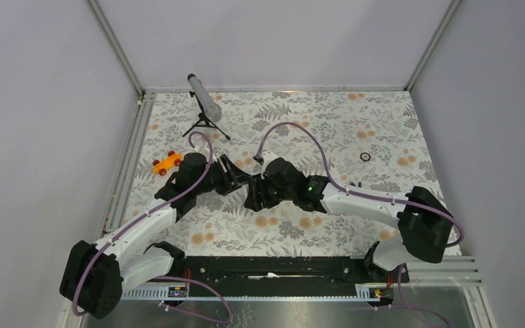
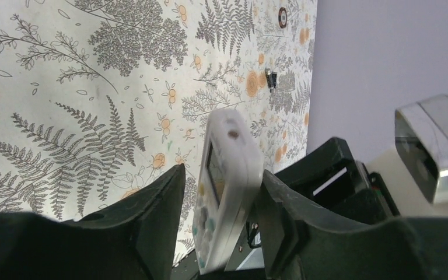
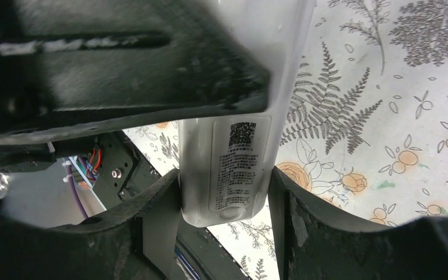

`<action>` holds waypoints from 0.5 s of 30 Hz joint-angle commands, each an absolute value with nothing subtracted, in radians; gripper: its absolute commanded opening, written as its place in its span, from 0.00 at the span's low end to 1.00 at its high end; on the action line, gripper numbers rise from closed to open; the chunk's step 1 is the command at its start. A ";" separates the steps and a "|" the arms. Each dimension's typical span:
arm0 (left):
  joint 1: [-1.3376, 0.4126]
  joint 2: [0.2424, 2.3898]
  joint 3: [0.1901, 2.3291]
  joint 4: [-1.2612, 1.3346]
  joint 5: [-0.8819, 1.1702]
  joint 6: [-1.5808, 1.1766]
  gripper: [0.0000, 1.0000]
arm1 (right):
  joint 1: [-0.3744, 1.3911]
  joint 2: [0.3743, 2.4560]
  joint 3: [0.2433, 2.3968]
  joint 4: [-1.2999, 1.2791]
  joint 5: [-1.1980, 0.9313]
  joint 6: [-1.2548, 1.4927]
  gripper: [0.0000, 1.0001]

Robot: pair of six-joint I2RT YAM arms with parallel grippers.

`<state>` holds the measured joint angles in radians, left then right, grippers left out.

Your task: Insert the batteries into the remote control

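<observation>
**Both arms meet at mid-table.** My two arms come together over the middle of the fern-and-blossom table [image 1: 328, 130], with the remote control [image 2: 228, 175] held off it between them. From overhead the remote is all but hidden behind my wrists, and only the wrist cameras show it.

The left wrist view catches it edge-on. Its button face, with pale coloured keys, is turned toward one finger [image 2: 154, 224] of my left pincer [image 2: 223, 172], and its back rests against the other finger. A sliver of table shows between face and finger, so this pincer is not yet clamped.

The right wrist view shows the remote's back, which carries a printed label with a QR code above lines of print too fine to read. My right pincer [image 3: 224, 181] is clenched on the remote's end, with a finger pressed to each long edge.

The two batteries [image 2: 270, 79] lie side by side on the table, well apart from the remote and near a thin black ring [image 2: 283, 17]. Only the overhead view shows an orange toy car [image 1: 167, 162] and a grey tube on a black tripod [image 1: 204, 102], both toward the far left.
</observation>
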<state>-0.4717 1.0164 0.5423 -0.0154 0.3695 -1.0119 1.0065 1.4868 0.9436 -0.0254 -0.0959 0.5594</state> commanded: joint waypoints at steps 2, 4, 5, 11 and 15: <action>-0.480 1.044 0.589 0.002 0.330 -0.988 0.44 | 1.050 1.518 1.014 -0.064 -0.073 0.480 0.23; -0.482 1.046 0.587 0.002 0.327 -0.989 0.37 | 1.051 1.522 1.018 -0.061 -0.074 0.482 0.23; -0.482 1.044 0.586 0.002 0.327 -0.987 0.34 | 1.052 1.525 1.021 -0.064 -0.069 0.482 0.23; -0.482 1.034 0.571 0.002 0.340 -0.984 0.17 | 1.051 1.535 1.037 -0.082 -0.036 0.516 0.23; -0.483 1.028 0.556 0.002 0.348 -0.985 0.16 | 1.051 1.552 1.048 -0.075 -0.038 0.563 0.24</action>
